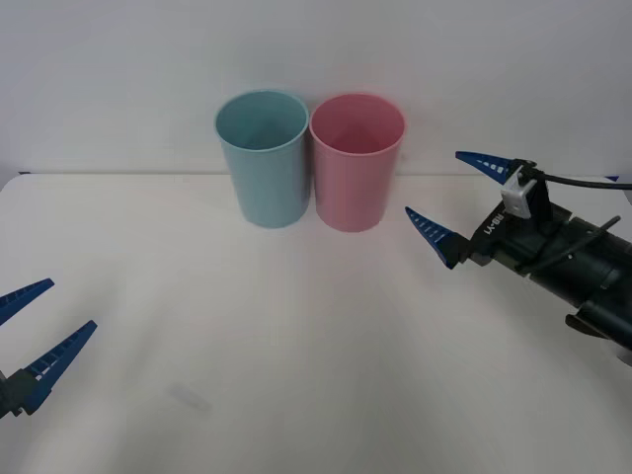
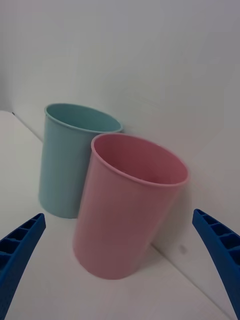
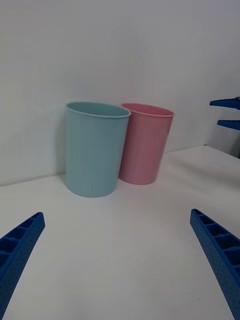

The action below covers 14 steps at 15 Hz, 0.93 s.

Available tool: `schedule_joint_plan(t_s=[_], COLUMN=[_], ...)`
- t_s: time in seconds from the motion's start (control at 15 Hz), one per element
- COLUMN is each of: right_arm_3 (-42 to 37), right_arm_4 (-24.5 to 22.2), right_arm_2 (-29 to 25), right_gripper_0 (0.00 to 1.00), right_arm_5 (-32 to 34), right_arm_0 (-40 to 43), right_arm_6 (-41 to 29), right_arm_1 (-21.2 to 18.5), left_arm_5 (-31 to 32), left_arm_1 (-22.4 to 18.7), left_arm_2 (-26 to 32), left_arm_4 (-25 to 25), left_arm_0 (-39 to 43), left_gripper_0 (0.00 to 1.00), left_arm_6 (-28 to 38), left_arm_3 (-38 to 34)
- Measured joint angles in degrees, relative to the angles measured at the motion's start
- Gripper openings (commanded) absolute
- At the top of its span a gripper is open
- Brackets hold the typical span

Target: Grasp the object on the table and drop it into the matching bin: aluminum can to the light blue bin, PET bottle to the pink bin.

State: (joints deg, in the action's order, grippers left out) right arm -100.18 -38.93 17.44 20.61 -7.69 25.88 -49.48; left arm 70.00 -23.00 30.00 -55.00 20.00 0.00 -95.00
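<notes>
The light blue bin (image 1: 263, 163) and the pink bin (image 1: 356, 168) stand side by side, touching, at the back of the white table (image 1: 296, 355). The aluminum can and the PET bottle are out of view. My right gripper (image 1: 432, 183) hovers open just right of the pink bin, pointing at it, with nothing between its fingers. In the right wrist view the pink bin (image 2: 130, 210) is close ahead and the light blue bin (image 2: 65, 165) stands behind it. My left gripper (image 1: 73, 303) is open and empty at the table's front left. It faces the light blue bin (image 3: 95, 152) and pink bin (image 3: 145, 147) from a distance.
A plain white wall (image 1: 316, 59) rises right behind the two bins. The right gripper's fingertips (image 3: 226, 102) show far off in the left wrist view. Bare tabletop stretches from the bins to the front edge.
</notes>
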Motion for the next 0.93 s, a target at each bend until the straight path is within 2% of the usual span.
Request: schedule_joint_plan(t_s=[0.4, 0.6, 0.93], right_arm_3=[0.0, 0.0, 0.0], right_arm_4=[-3.9, -4.1, -4.2], right_arm_2=[-14.2, -20.6, -28.7], right_gripper_0=[1.0, 1.0, 1.0], right_arm_5=[14.9, 21.7, 32.1], right_arm_0=[14.4, 22.2, 31.9], right_arm_6=[0.6, -0.7, -9.9], right_arm_1=[-0.4, -0.2, 0.8], left_arm_5=[0.0, 0.0, 0.0], left_arm_1=[0.0, 0.0, 0.0], left_arm_2=[0.0, 0.0, 0.0], left_arm_4=[0.0, 0.0, 0.0], left_arm_0=[0.0, 0.0, 0.0], left_gripper_0=[1.0, 1.0, 1.0], left_arm_6=[0.0, 0.0, 0.0], left_arm_3=[0.0, 0.0, 0.0])
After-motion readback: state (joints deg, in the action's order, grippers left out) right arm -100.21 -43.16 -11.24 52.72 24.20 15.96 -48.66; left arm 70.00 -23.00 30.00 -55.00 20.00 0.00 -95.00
